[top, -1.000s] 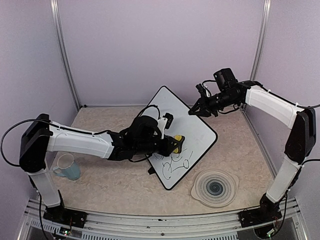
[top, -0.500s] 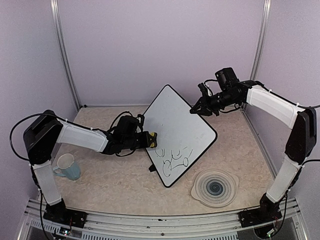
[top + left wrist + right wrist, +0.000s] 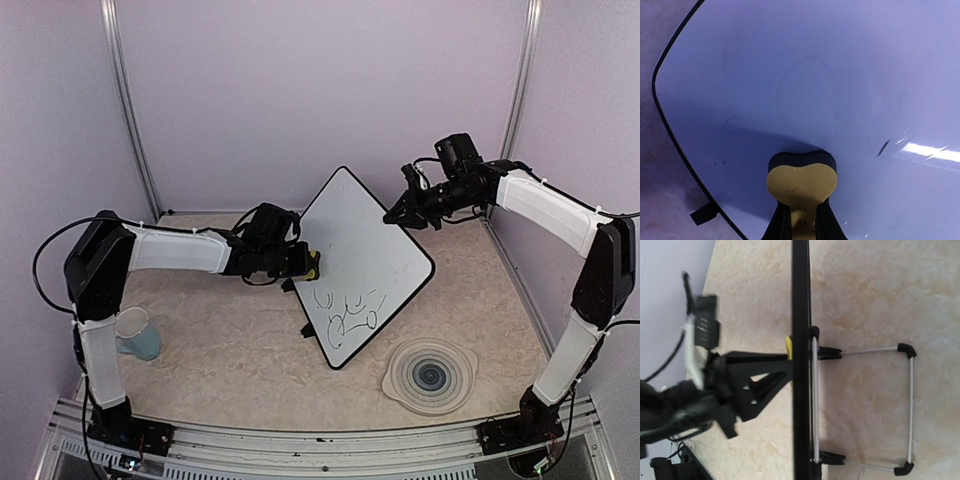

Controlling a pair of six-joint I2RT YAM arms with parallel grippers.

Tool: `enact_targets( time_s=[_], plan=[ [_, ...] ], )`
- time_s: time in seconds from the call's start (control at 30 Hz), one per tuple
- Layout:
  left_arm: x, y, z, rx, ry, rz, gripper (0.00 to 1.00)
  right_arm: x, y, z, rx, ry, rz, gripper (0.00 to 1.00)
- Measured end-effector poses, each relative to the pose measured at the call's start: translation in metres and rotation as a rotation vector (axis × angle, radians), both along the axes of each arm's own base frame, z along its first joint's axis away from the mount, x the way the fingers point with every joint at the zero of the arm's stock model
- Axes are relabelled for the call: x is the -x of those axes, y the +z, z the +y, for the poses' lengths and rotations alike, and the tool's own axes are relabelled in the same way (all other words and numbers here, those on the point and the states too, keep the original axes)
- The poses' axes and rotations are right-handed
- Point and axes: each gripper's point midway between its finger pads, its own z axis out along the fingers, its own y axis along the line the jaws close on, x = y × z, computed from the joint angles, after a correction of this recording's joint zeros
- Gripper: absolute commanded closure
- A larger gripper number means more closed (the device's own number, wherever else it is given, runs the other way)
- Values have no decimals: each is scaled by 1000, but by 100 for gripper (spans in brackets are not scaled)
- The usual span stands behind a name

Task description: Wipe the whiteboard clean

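The whiteboard [image 3: 365, 255] stands tilted on its wire stand in the middle of the table, with black marker scribbles [image 3: 348, 312] on its lower part. My left gripper [image 3: 303, 264] is shut on a yellow eraser [image 3: 314, 268] with a black felt face, pressed on the board near its left edge. In the left wrist view the eraser [image 3: 801, 181] lies on a blank part of the whiteboard [image 3: 850, 75]. My right gripper [image 3: 393, 222] grips the board's upper right edge. The right wrist view shows the whiteboard [image 3: 800, 315] edge-on.
A round grey-white ribbed plate [image 3: 430, 376] lies at the front right. A pale blue cup [image 3: 135, 333] stands at the front left. The board's wire stand [image 3: 910, 405] and black feet rest on the beige tabletop. Lilac walls enclose the back and sides.
My left gripper with the eraser swept left off the board's middle, then came back to its left edge, higher up. The board has turned slightly. The right gripper has barely moved.
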Motion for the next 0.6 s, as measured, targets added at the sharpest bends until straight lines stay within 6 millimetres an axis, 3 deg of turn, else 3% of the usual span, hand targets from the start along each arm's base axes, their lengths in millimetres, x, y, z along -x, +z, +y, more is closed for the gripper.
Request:
enact_targets(
  time_s=[0.2,0.3,0.47,0.6],
  plan=[
    [-22,77,-59,139,-113,-110,100,-1,-1,-1,-4,-2,1,100],
    [-25,94,-75,179,-147,-134,100,-1,-1,-1,-2,-4,2,100],
    [-24,84,-69,211,-144,-137,100,-2,-2,-2,2,-9,2,100],
    [-6,38,-33,171,-102,-66,100,-2,-2,-2,1,-8,2,100]
  ],
)
